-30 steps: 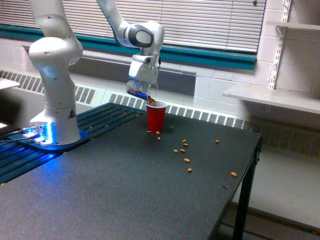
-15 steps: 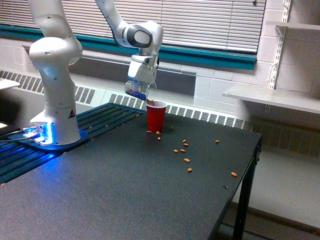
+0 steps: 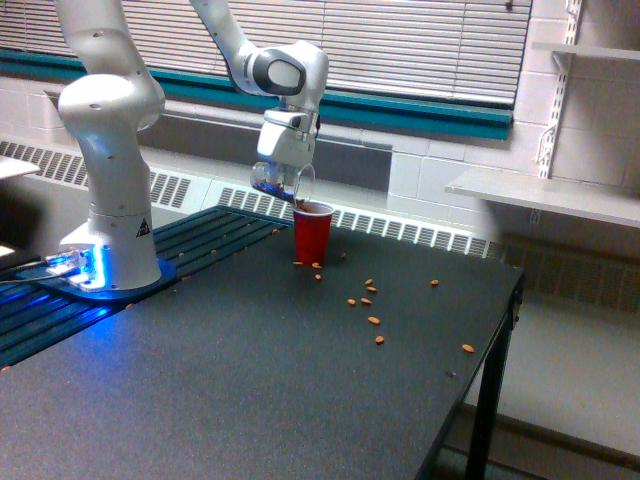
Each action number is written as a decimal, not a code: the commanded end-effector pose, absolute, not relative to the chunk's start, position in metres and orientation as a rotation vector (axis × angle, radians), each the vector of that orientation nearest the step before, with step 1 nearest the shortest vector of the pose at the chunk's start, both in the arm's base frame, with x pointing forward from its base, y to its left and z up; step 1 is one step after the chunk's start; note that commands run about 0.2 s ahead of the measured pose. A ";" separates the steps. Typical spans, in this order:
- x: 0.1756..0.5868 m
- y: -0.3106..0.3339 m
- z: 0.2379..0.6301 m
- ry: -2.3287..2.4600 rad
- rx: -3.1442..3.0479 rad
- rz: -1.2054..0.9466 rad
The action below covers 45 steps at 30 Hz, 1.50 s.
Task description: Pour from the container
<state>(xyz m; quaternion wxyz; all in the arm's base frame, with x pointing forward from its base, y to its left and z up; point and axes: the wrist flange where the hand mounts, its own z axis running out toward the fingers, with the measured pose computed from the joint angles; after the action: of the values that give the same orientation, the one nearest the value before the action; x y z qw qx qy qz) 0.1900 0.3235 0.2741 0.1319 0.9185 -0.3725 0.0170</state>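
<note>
Since the earlier frames, the white robot arm point(image 3: 110, 150) has held almost still, so the cup it carries stays at the same height over the red cup; nothing else has shifted.

Largest first: one dark, flat-topped table point(image 3: 250, 390) carries everything, with the arm's base standing near its far left corner as the exterior view shows it. One arm reaches out over the table's far edge. Its hand point(image 3: 278, 178) is clenched around the small clear plastic cup point(image 3: 283, 186), which is tipped well over, its long axis lying closer to level than upright and its mouth pointing toward the exterior view's right and downward. Brown pieces show at that mouth. Directly below and just to the right of the mouth stands one opaque red plastic cup point(image 3: 312, 234), upright, near the far edge of the table; the clear cup's lip is just above the red rim, and whether they touch I cannot tell. That lip-over-rim alignment is what the pour depends on.

Smallest: about a dozen loose brown nuts point(image 3: 372, 320) lie scattered on the table, two or three at the red cup's foot and the rest strewn toward the right edge.
</note>
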 end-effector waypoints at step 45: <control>0.195 0.316 0.280 -0.847 2.729 -0.011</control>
<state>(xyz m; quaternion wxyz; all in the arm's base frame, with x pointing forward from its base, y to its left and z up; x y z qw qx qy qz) 0.1928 0.3186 0.2797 0.1372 0.9410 -0.3092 -0.0003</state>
